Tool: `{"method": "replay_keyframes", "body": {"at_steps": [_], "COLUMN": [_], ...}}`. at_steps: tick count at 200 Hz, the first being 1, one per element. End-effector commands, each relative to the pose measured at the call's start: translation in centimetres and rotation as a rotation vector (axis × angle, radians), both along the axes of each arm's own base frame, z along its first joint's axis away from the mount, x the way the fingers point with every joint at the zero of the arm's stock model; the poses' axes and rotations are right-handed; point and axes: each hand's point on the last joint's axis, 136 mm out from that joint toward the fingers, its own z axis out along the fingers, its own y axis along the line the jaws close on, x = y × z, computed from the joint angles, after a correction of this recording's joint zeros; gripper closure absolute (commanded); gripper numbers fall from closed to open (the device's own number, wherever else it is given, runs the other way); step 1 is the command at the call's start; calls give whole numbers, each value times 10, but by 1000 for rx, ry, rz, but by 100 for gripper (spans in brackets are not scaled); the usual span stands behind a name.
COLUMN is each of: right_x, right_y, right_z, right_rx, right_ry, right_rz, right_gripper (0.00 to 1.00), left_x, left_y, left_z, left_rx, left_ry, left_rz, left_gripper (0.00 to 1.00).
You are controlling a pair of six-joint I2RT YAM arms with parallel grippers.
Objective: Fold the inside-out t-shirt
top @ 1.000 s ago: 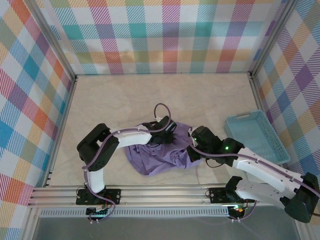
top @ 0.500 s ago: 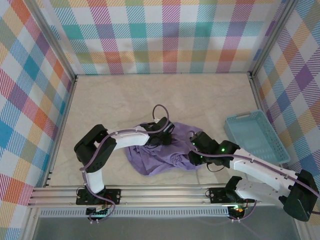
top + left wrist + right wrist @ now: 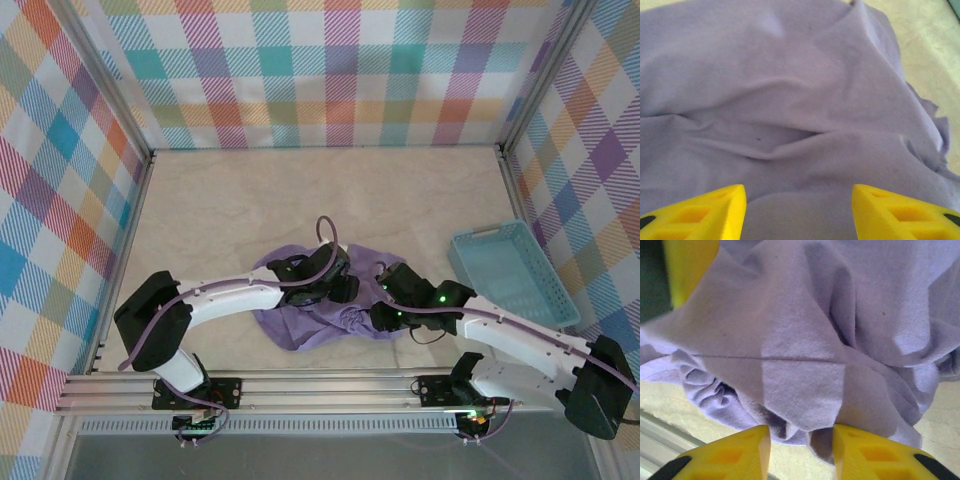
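Bench with inside-out t-shirt heaped near the front centre, between both arms; no fold made yet.
Shirt is a rumpled lavender mound: no flat panel, no crease laid. Left gripper sits over the cloth, fingers apart, holding nothing. Right gripper is at the near-right hem, fingers apart, a loose fold between them, not pinched. Spreading flat and every fold look left to do.

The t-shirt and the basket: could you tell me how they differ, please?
The t-shirt is lavender; the basket is light blue. The t-shirt is a crumpled soft heap; the basket a rigid open rectangle. The t-shirt is centred near the front, the basket by the right wall. Both rest on the table.
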Motion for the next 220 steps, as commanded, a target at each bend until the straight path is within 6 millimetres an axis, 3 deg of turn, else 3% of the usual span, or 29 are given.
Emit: {"method": "replay_keyframes", "body": {"at_steps": [1,60,91,127,160,190,220], "right_x": [7,10,10,12,13,12,8], "right_y": [4,-3,-7,-6,-5,-5,-3], "right_z": [2,4,3,4,4,6,4], "right_rx": [-7,-26,-34,-42,-40,-31,-16], "right_ry": [-15,-49,-54,-62,-65,-67,-59], "right_rz": [-18,-27,-34,-36,-34,-28,-4], "right_gripper": [67,90,94,97,98,100,100], "left_x": [-18,-39,-42,-49,-49,-39,-12], "left_y": [-17,-31,-36,-40,-39,-35,-17], "left_z": [-2,-3,-9,-8,-14,-25,-25], "left_rx": [-43,-94,-79,-103,-68,2,78], "left_ry": [-1,-12,-23,-35,-43,-46,-88], "left_rz": [-102,-208,-237,-281,-281,-235,-83], "left_gripper": [43,43,43,30,30,41,64]}}
